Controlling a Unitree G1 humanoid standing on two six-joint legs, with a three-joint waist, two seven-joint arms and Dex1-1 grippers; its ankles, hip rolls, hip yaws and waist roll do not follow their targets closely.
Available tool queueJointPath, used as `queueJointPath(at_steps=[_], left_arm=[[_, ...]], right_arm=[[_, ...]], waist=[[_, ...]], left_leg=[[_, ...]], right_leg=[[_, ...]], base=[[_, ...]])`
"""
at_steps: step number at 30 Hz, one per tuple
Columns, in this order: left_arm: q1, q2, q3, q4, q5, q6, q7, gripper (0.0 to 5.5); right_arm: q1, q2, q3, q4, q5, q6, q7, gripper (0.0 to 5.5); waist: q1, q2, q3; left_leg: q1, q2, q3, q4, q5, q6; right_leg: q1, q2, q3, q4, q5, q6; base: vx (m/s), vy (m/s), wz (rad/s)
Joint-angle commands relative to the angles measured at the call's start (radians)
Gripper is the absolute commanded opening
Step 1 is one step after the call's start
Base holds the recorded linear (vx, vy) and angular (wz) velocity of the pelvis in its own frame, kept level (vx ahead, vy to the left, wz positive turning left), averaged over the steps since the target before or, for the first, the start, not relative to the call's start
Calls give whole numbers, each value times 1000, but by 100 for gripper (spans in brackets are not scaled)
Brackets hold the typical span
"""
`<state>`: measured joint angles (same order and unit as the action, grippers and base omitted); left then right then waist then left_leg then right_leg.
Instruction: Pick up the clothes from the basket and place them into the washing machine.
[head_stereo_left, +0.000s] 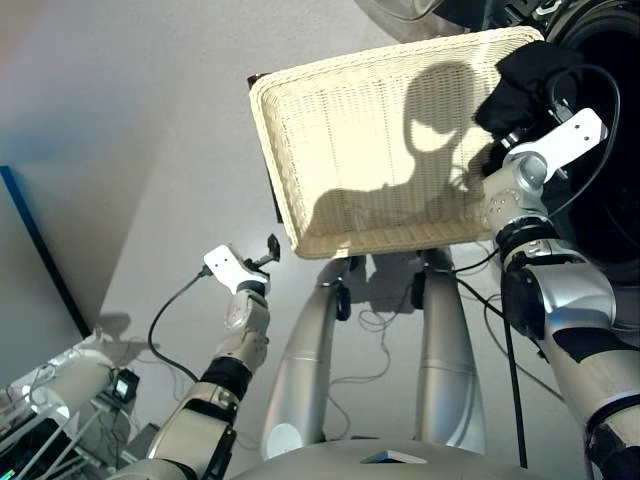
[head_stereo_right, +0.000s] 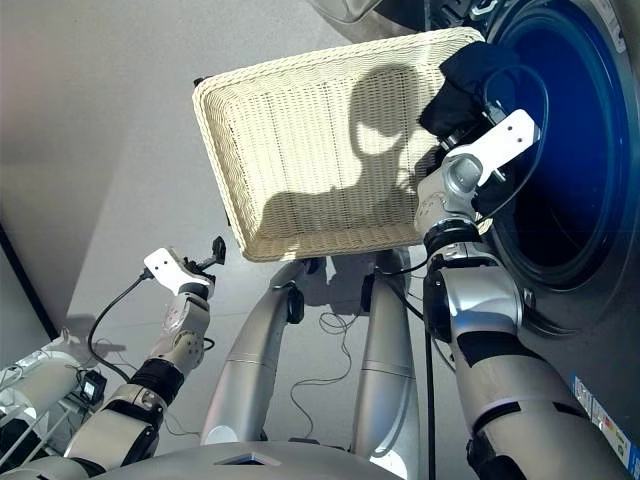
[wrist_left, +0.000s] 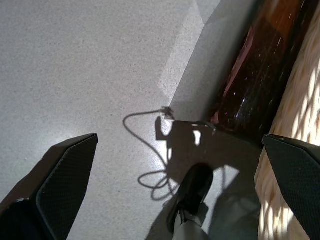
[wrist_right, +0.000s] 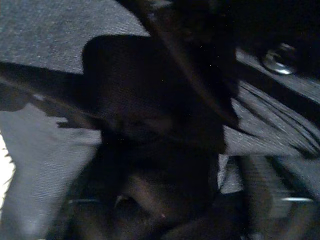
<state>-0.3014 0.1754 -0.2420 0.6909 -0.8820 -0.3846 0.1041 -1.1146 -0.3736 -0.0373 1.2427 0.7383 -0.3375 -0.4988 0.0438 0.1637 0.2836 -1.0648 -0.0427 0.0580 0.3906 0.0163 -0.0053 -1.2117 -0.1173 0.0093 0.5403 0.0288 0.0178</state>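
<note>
The washing machine (head_stereo_right: 590, 150) stands at right, porthole open. Beside it the basket (head_stereo_right: 300, 160) holds no clothes. The right claw (head_stereo_right: 462, 118) pinches the black garment (head_stereo_right: 470, 75) at the porthole's edge. The left claw (head_stereo_left: 268, 250) hangs spread over the floor (wrist_left: 75, 65).

Head stereo pair looks down, sharing basket (head_stereo_left: 370, 150); left wrist faces floor (wrist_left: 75, 65); right wrist close on cloth.

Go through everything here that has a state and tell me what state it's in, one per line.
basket: empty, no clothes left in it
black garment: lifted, held beside the porthole
washing machine: porthole open, drum dark
right gripper: shut on the black garment
left gripper: open, holding nothing, low above the floor
</note>
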Motion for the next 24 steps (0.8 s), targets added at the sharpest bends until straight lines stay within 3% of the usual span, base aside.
queueJointPath(at_steps=[1,8,10,14,20,21,22,23,24], left_arm=[[17,56,40,-16,-12,-19,9,550],[66,77,67,-44,-8,-24,-8,550],[70,72,86,-40,3,-28,-8,550],[60,63,97,-24,23,-44,-17,550],[63,65,102,-15,25,-46,-20,550],[60,67,107,-12,35,-53,-8,550],[61,67,108,-12,36,-53,-7,550],[59,69,106,-6,31,-51,-8,550],[62,65,105,-3,25,-51,-9,550]], right_arm=[[-57,-73,35,-1,56,-30,5,0],[-89,-207,23,-154,45,-100,-33,0],[-79,-275,-6,-337,-52,-182,-127,0],[-34,-358,-85,-473,-150,-236,-203,0],[-17,-397,-104,-465,-194,-243,-261,0],[13,-397,-111,-431,-278,-176,-303,69],[15,-396,-113,-434,-278,-173,-301,362],[19,-379,-87,-373,-237,-135,-254,550],[15,-360,-67,-344,-210,-131,-215,550]], waist=[[-12,38,16],[-21,34,11],[-34,34,8],[-48,31,4],[-49,30,-2],[-47,31,-8],[-47,30,-9],[-45,26,-10],[-43,25,-10]], left_leg=[[-11,18,-27,128,-149,-7],[9,25,-20,115,-149,-10],[22,29,-16,104,-148,-9],[40,31,-16,84,-144,-8],[53,29,-18,71,-140,-8],[54,25,-18,61,-139,-6],[54,25,-17,60,-138,-6],[49,27,-19,65,-138,-5],[46,27,-19,67,-139,-5]], right_leg=[[43,26,-15,25,-80,47],[60,29,-10,10,-75,50],[67,31,-7,-5,-71,54],[81,31,-3,-25,-68,60],[92,31,-2,-34,-64,63],[94,31,-1,-45,-61,64],[94,32,0,-47,-60,64],[91,33,1,-46,-57,63],[90,34,2,-46,-56,62]], base=[[0,0,0],[0,0,0],[0,0,0],[0,0,0],[0,0,0],[0,0,0],[0,0,0],[0,0,0],[0,0,0]])
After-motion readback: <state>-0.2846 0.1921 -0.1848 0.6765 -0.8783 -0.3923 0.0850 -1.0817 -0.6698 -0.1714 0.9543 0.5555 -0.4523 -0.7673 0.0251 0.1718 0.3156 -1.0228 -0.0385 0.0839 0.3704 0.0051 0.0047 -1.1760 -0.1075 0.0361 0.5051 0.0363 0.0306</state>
